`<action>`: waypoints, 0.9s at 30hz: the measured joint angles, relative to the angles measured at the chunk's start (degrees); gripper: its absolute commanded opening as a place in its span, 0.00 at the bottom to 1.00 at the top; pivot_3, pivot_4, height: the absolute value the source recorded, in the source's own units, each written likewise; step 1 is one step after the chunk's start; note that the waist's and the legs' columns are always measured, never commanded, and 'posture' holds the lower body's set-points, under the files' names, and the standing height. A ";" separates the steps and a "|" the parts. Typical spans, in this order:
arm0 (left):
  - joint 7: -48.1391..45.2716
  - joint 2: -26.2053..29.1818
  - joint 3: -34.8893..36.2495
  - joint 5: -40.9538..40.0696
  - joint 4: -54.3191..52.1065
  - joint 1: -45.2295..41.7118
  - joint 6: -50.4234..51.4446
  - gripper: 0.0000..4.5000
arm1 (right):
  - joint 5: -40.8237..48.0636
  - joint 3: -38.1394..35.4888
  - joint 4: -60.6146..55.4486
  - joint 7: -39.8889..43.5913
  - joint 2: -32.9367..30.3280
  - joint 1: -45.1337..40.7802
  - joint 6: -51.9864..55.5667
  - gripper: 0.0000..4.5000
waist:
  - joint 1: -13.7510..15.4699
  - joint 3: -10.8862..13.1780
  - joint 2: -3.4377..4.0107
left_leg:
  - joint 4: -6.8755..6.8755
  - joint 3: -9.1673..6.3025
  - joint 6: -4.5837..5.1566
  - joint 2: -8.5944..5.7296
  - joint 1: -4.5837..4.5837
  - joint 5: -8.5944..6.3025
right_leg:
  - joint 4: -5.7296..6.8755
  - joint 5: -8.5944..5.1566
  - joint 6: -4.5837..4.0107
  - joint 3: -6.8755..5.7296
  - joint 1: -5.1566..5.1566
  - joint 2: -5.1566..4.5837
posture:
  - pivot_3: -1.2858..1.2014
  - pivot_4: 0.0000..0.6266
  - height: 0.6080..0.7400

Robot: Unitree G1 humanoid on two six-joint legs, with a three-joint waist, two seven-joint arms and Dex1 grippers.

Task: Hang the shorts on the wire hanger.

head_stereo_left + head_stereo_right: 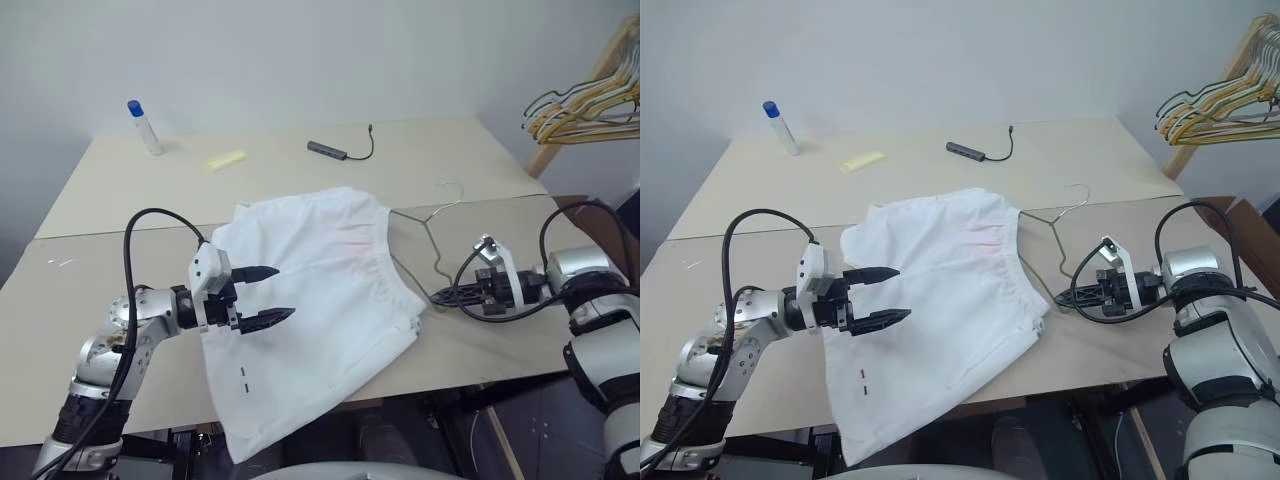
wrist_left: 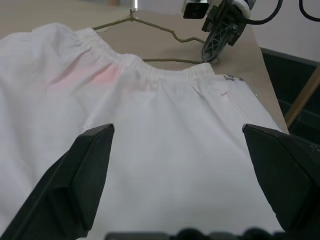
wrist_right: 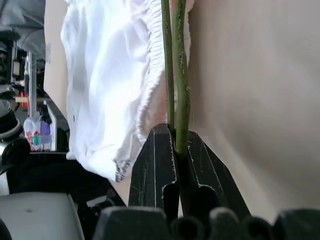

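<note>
the right gripper (image 1: 1072, 296) is clenched on the wire hanger (image 1: 1057, 243), its two black fingers pressed together around the thin olive wire at the hanger's near corner — the right wrist view shows the wire (image 3: 179, 75) running out from between the fingertips, close along the gathered waistband. the left gripper (image 1: 278, 293) is spread wide with nothing between its fingers, hovering just over the shorts (image 1: 320, 310), pointing toward the waist.

the shorts lie flat on the table (image 1: 120, 250), waistband toward the right gripper, a faint pink mark near the waist, one leg draping over the table's near edge with small dark dashes by the hem. the hanger lies on the tabletop just beside the waistband, part of it slipped under the cloth, its curved hook pointing toward the far side of the table.

farther back on the table, well apart from the shorts — a white tube with a blue cap (image 1: 144, 126) standing upright, a small yellow piece (image 1: 226, 160), and a dark adapter with a short cable (image 1: 338, 150). off the table's far right corner, a bunch of yellowish and dark hangers (image 1: 585, 108) hangs against a wooden pole (image 1: 590, 85).
</note>
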 measured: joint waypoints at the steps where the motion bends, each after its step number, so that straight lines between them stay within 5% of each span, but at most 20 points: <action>1: -0.05 0.00 0.05 -0.03 0.00 0.14 0.00 0.99 | -0.47 -1.40 -0.41 0.00 -0.02 0.37 -1.17 0.00 | -0.04 0.00 0.00 | 0.00 0.01 0.00 0.00 0.01 0.00 | 0.02 0.00 0.00 0.00 0.01 0.00 | 0.51 0.00 1.00; 6: 1.01 -0.36 0.39 0.29 1.71 -1.33 -0.68 0.99 | -1.84 -10.18 -11.72 -3.89 -0.21 6.02 -7.70 0.00 | -0.61 -0.02 0.03 | 0.01 -0.02 0.00 0.02 0.03 0.00 | 0.09 0.00 0.00 0.00 -0.01 0.03 | 0.50 0.00 1.00; 11: 10.91 -2.12 5.83 2.51 10.80 -15.42 -2.32 0.99 | -2.16 -18.09 -35.34 -13.18 -0.69 12.40 -10.02 0.00 | -0.66 -0.02 0.03 | 0.07 -0.20 -0.02 0.02 -0.05 0.02 | 0.10 0.03 0.00 -0.11 -0.03 0.06 | 0.49 0.00 1.00; 17: 13.80 0.15 13.23 -1.11 16.48 -28.72 -0.22 0.99 | -6.24 -17.80 -55.41 -18.68 -2.53 14.52 -9.94 0.00 | -0.94 -0.02 0.03 | 0.07 -0.17 -0.02 -0.02 -0.20 0.02 | 0.06 0.05 0.04 -0.09 -0.17 -0.04 | 0.49 0.00 1.00; 27: -8.38 10.87 13.30 -5.55 20.25 -30.72 -2.11 0.99 | -13.16 -10.81 -66.15 -21.94 -1.22 14.66 -12.01 0.00 | -1.00 -0.02 0.03 | 0.06 -0.14 -0.04 0.01 -0.08 0.03 | 0.08 0.04 0.02 -0.12 -0.09 0.06 | 0.50 0.00 1.00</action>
